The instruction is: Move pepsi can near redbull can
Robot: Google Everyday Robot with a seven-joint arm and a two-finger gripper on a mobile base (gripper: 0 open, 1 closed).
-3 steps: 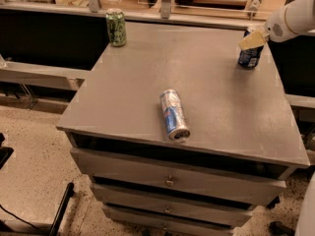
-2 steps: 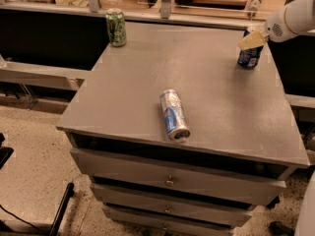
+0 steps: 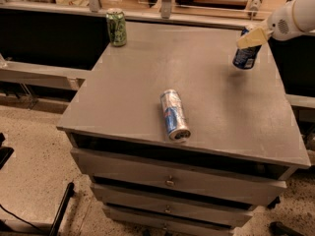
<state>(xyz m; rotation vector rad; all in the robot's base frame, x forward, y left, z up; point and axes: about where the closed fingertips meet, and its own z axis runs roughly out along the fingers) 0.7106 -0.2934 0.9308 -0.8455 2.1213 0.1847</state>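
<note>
The pepsi can [image 3: 244, 58] is seen at the upper right of the frame, over the far right part of the grey cabinet top [image 3: 216, 100]. It is taken near its silver top by the gripper [image 3: 249, 37], which is reached in from the right edge of the frame on the white arm [image 3: 295, 16]. One cream pad is laid across the front of the can's upper end and the other is hidden behind it, so the jaws are judged to be pinched on the can; the slight lean of the can supports this. A high hold is probably chosen so that the body is kept free for setting down.

The redbull can [image 3: 174, 114] is laid on its side near the front edge, at the centre of the frame, well apart from the pepsi can. Because it is lying down, it could be rolled by a nudge, so a spot just beside it is called for, not against it. The green can [image 3: 116, 27] is stood upright at the far left corner, out of the way.
</note>
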